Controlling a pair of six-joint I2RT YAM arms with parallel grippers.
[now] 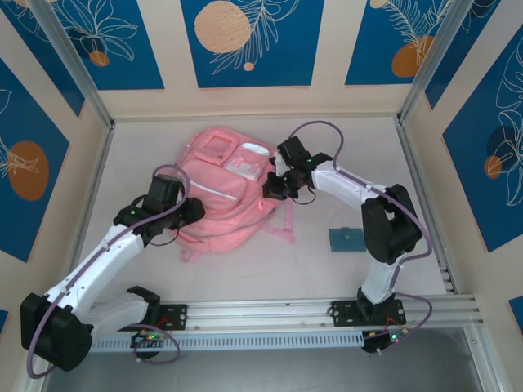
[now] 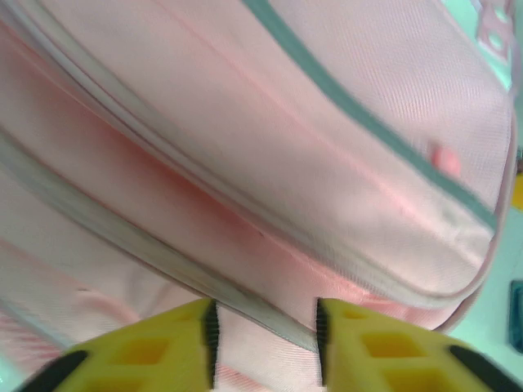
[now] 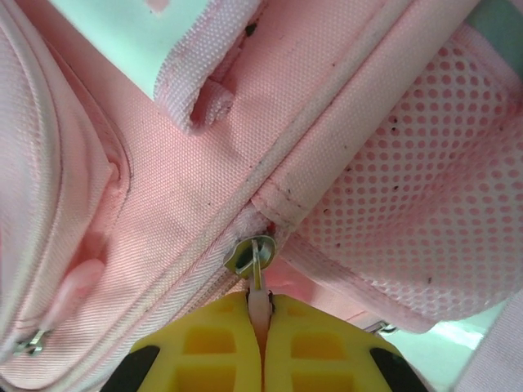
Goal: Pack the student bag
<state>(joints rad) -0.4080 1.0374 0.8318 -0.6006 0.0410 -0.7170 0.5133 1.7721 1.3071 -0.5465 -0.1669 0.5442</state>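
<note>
Clamped on the zipper pull (image 3: 258, 304) of the student bag (image 3: 204, 163), the right gripper (image 3: 263, 327) looks mid-unzipping, the left gripper (image 2: 264, 335) parted over a seam (image 2: 245, 306); next, let go of the zipper pull.

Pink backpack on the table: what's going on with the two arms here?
Both arms are at the large soft pink fabric backpack on the pale table. The right end effector is shut on the small pink zipper pull tab beside the mesh pocket. The left end effector is at the bag's other side, jaws apart, a zipper seam crossing the gap, apparently not gripped. A small teal rectangular case lies on the table, outside the bag.
</note>
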